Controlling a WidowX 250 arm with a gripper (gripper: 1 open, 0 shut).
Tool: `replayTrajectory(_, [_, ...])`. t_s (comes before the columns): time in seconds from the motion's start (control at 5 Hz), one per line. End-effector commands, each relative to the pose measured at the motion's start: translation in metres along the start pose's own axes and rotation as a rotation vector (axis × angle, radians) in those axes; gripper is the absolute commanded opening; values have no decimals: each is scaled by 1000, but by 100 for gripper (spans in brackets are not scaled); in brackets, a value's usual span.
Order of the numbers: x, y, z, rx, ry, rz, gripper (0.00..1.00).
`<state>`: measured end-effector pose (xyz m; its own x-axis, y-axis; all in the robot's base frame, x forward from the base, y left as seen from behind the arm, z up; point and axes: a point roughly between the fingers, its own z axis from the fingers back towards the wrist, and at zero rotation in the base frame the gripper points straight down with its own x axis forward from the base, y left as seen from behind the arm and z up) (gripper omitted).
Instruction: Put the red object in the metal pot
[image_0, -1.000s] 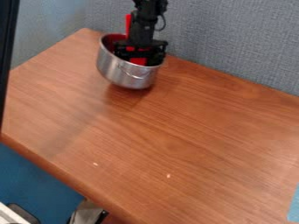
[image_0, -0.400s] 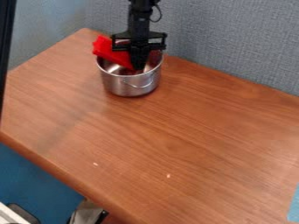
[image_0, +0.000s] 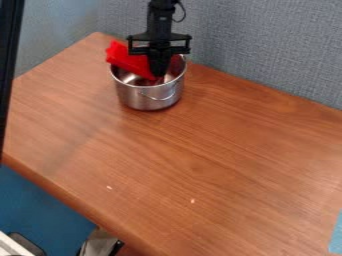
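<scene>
- From the camera view, you saw the red object as a bright red, elongated block, leaning tilted over the left rim of the metal pot, with one end sticking out past the rim and the other end dipping into the pot's mouth.
- Your gripper hung straight down over the pot's opening on a dark, slim arm; its jaws were drawn together, and whether they pinched the red object could not be made out, since the fingertips were lost against the red and the pot's interior.
- The pot was small, round and shiny steel with straight sides and a rolled rim, reflecting the wood.
- It stood on the wooden table, a smooth reddish-brown grained surface, near the far-left corner, close to the back edge.
- Behind it ran a grey-blue textured wall.
- You had the wide stretch of tabletop toward the front and right to move over.
</scene>
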<state>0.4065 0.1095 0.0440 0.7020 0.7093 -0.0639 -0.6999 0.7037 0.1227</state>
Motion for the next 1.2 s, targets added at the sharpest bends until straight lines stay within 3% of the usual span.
replayTrajectory(0.0, [-1, -9, 27, -4, -52, 26, 0])
replayTrajectory(0.2, [-3, -16, 31, 18, -50, 54, 0])
replayTrajectory(0.8, [-49, -19, 42, -31, -139, -127, 0])
replayTrajectory(1.0, [-68, -23, 54, -26, -138, 16, 100])
